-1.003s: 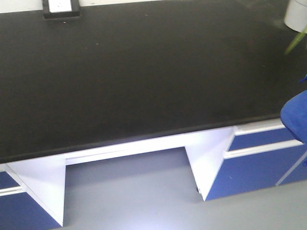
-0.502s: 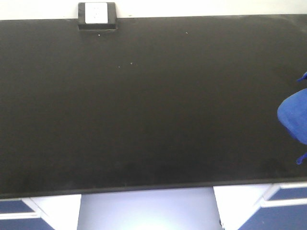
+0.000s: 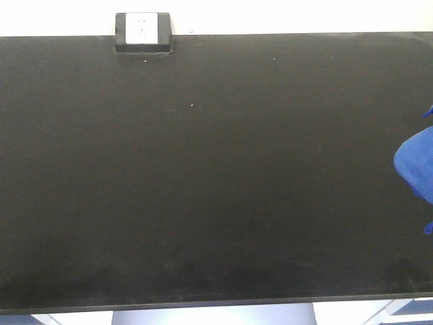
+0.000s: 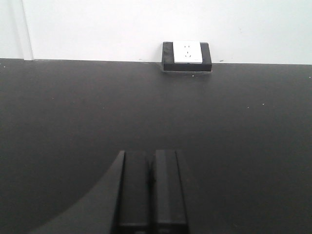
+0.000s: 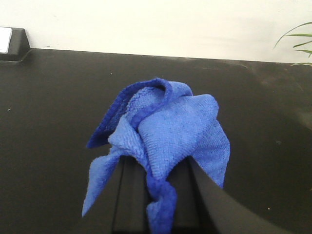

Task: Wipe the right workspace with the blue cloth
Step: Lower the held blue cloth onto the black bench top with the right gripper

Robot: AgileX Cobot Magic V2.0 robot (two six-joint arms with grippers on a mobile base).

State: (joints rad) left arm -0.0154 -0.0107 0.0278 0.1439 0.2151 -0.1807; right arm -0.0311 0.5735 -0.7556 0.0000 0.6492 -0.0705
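The right workspace is a wide matte black countertop point(image 3: 203, 176) that fills the front view. The blue cloth point(image 5: 165, 131) is bunched and pinched in my right gripper point(image 5: 158, 170), held above the counter. In the front view only part of the cloth point(image 3: 416, 166) shows at the right edge; the gripper itself is out of that frame. My left gripper point(image 4: 150, 158) is shut and empty, its two black fingers pressed together above the countertop point(image 4: 73, 122), pointing toward the back wall.
A small black box with a white face point(image 3: 143, 31) sits at the counter's back edge by the white wall; it also shows in the left wrist view point(image 4: 187, 56). Green plant leaves point(image 5: 297, 41) show at the far right. The counter's front edge point(image 3: 203, 305) runs along the bottom.
The view has shifted forward over the countertop: the cabinets and floor below have mostly dropped out of frame. The blue cloth stays at the right edge.
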